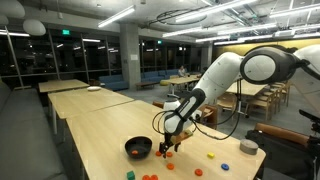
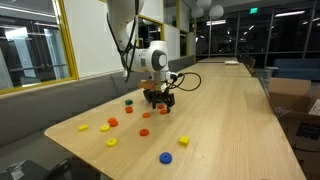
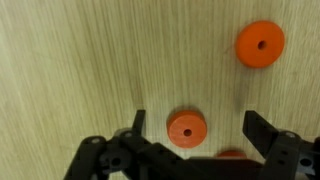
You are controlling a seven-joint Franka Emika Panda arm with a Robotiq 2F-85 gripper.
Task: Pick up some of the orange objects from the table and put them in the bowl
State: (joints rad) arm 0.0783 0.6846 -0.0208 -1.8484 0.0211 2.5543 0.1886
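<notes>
In the wrist view my gripper [image 3: 200, 127] is open, low over the pale wood table [image 3: 80, 70]. One flat round orange piece [image 3: 186, 129] with a centre hole lies between the fingers, nearer one finger. A second orange piece [image 3: 260, 44] lies further off, and a third [image 3: 232, 154] is partly hidden under the gripper body. In an exterior view the gripper [image 1: 168, 143] hangs just beside the black bowl [image 1: 138, 148], with orange pieces [image 1: 163, 156] below it. In an exterior view the gripper [image 2: 160, 98] stands among orange pieces [image 2: 144, 131]; I cannot make out the bowl there.
Yellow pieces [image 1: 210, 155], a blue piece [image 1: 225, 167] and a green piece [image 1: 130, 175] lie scattered near the table's front. A grey round lidded object [image 1: 248, 147] sits by the table edge. More yellow [image 2: 184, 141] pieces and the blue [image 2: 165, 157] piece show in an exterior view.
</notes>
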